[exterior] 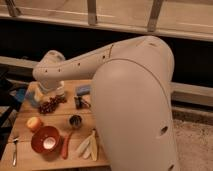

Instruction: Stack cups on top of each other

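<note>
Alignment matters most for the step in hand, which I judge to be the reach for the first cup, since both cups sit on the wooden table (57,116) and neither is inside the other. The gripper (46,86) hangs over the far corner of the table at the left of the view, tucked under the rounded wrist of the arm (80,62) and largely hidden by it. Its jaws stand wide, and nothing appears to be held. The cream-white cup (56,91) stands just below and beside the gripper, upright as far as can be told. The light blue cup (24,95) sits near it, closer to the table's edge and partly in shadow. A good grasp would come straight down over the cream-white cup so the jaws straddle its wall near the rim, then close gently, because a thin plastic tumbler is likely to flex or pop out if squeezed hard. Once gripped, it should be lifted well clear of the other rim before any sideways travel, centred over the light blue cup's mouth, and lowered upright until it seats, with release only after that. Two things call for care: the cluster of dark grapes (50,104) lies just in front of the cream-white cup and could be swept aside by a low approach, and the light blue cup is near enough to the edge that an off-centre push might tip it off. The orange-red bowl (46,139) sits well apart at the near side and plays no part
</note>
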### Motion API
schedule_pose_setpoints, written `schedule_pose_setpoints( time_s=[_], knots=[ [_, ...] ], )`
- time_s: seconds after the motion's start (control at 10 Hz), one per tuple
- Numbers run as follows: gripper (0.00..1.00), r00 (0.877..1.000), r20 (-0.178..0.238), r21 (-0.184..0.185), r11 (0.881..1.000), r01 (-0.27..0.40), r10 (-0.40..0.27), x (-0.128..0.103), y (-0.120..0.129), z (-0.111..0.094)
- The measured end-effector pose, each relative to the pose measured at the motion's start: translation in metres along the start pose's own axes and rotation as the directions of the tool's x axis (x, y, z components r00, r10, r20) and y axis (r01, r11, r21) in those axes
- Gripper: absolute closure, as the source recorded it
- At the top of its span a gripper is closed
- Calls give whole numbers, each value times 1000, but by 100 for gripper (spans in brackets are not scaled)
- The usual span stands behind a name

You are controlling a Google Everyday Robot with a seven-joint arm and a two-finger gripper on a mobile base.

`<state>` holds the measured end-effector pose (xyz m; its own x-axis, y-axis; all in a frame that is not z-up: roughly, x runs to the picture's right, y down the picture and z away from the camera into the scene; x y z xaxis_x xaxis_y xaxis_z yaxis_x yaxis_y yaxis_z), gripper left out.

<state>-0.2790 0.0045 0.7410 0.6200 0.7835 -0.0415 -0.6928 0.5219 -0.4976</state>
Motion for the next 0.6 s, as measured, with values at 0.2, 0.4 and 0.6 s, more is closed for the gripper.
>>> schedule_pose_setpoints(
  time_s=[0.2,0.4,0.6],
  knots=[
    [20,1000,3,19,1000,17,-17,-7,-1,-1],
    [20,999,-2,25,998,52,-52,-27,4,8],
    [20,996,-14,15,996,86,-86,-47,14,21]
  ],
)
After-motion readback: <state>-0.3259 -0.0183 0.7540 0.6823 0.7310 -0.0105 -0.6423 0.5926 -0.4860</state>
